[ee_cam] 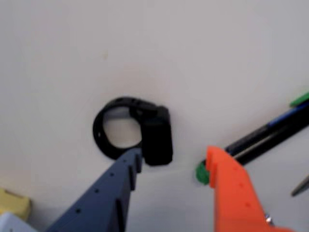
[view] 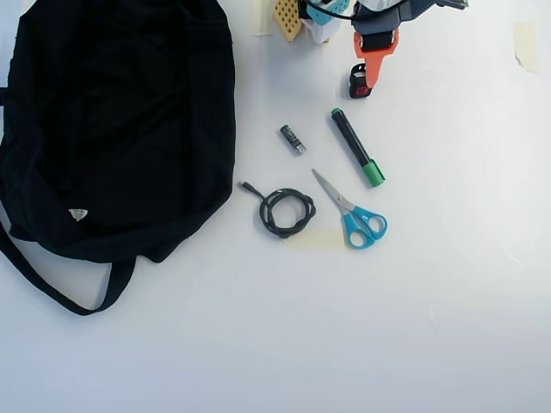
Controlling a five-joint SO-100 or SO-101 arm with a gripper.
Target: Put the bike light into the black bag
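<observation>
My gripper [ee_cam: 171,162], jaws apart, straddles the light [ee_cam: 157,135] (ungrasped); pickup and carry to the bag [view: 120,120] remain.

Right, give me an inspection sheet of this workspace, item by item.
Surface: plain white table, bare patches of tape near the top edge.
Job's things: bike light lies on the table with its loop strap to the left in the wrist view; black bag lies at the left of the overhead view, strap trailing below it.
Clutter: marker with a green cap, scissors with blue handles, small battery.
Pincer: pincer open, fingers either side of the bike light's lower end, not closed on it.
Cables: coiled black cable beside the scissors.
Surroundings: yellow perforated part at the arm's base; white and teal items beside it.
</observation>
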